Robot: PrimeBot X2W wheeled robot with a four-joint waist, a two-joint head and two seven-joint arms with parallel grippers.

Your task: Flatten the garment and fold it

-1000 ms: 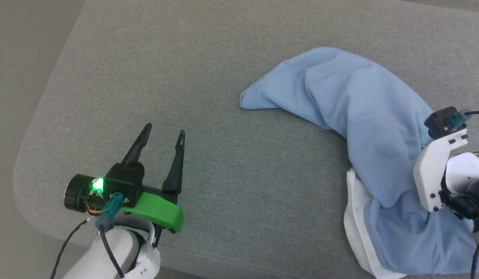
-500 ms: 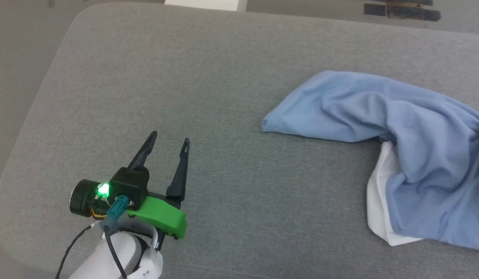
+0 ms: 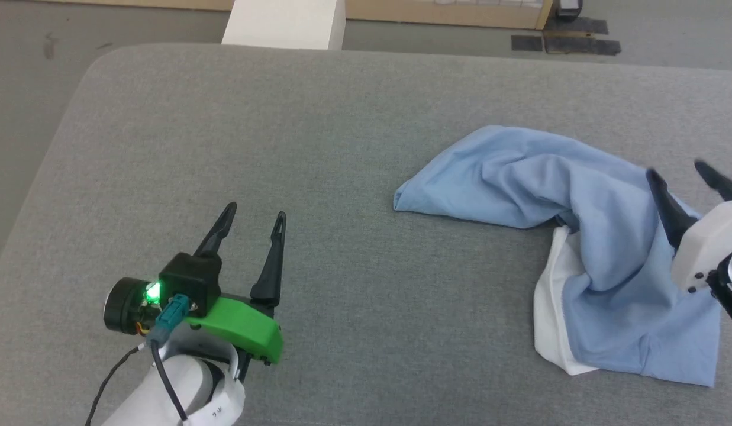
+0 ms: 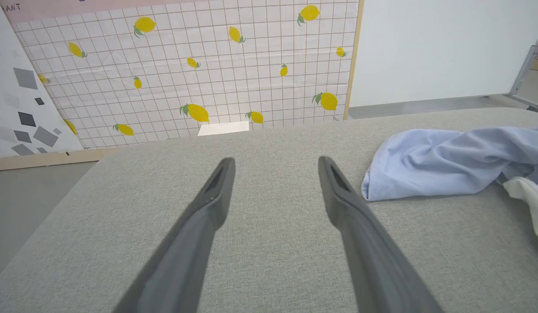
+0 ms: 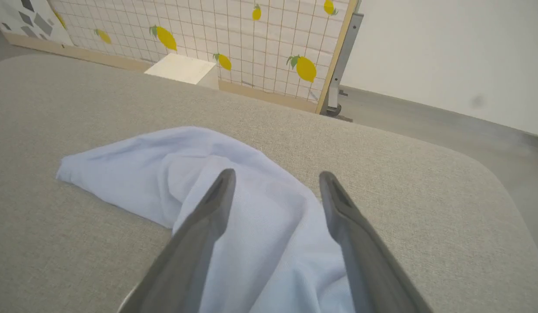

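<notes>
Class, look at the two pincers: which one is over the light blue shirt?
The right pincer: open, it reaches over the light blue shirt, while the left pincer stands over bare grey padding.

Bright, even light is thrown from above and no glare is seen on the grey table (image 3: pixel 366 118). Only faint, soft-edged shadows are cast under the folds of the garment (image 3: pixel 608 236) and beneath the left gripper (image 3: pixel 254 212). A green indicator light (image 3: pixel 152 291) on that gripper's body is blown out to a small glow. In the wrist views the near fingers (image 4: pixel 199 226) are rendered soft and out of focus, while the table's weave is shown crisply. The grid lines of the lemon-patterned panel (image 4: pixel 208 65) are splayed toward the edges by the wide lens. The right gripper (image 3: pixel 676 168) is rendered slightly soft in the head view.
</notes>
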